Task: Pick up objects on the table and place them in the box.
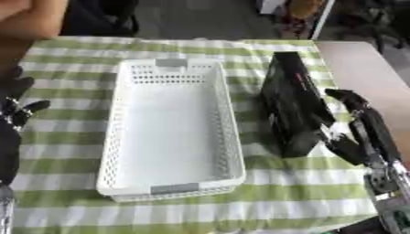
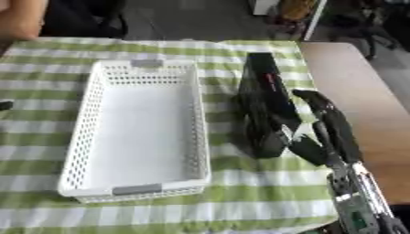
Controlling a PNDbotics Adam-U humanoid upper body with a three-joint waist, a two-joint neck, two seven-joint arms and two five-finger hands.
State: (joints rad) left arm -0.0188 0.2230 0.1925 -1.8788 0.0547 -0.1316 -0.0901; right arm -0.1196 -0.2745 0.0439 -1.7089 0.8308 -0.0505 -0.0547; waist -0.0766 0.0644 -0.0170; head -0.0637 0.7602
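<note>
A: Where is the object found?

B: A long black object (image 1: 292, 103), box-like with a small red mark on its upper face, is seen on the green-and-white striped cloth (image 1: 264, 194) covering the desk, just to the right of the white basket (image 1: 232, 132). It rests flat on the cloth.

A: How is the right hand posed?

B: The right hand (image 2: 320, 132) is brought in from the lower right, its silver-jointed forearm running up from the corner. The thumb is pressed at the object's near end and the long fingers (image 1: 364, 114) are laid along its right side, so the object is pinched between them.

A: And the left hand?

B: The left hand (image 1: 14, 114) is seen at the left edge in the left eye view, dark and partly cut off; its fingers are spread open.

A: What room is left around the object?

B: A narrow strip of cloth is left between the object and the basket's right wall. To the right, the cloth's edge is close by, with bare brown desk (image 2: 360, 91) beyond it.

A: What is held in the basket?

B: Nothing is seen inside; its white floor is bare. It is a perforated rectangular basket with grey tabs at the near and far rims, set lengthwise away from the robot.
</note>
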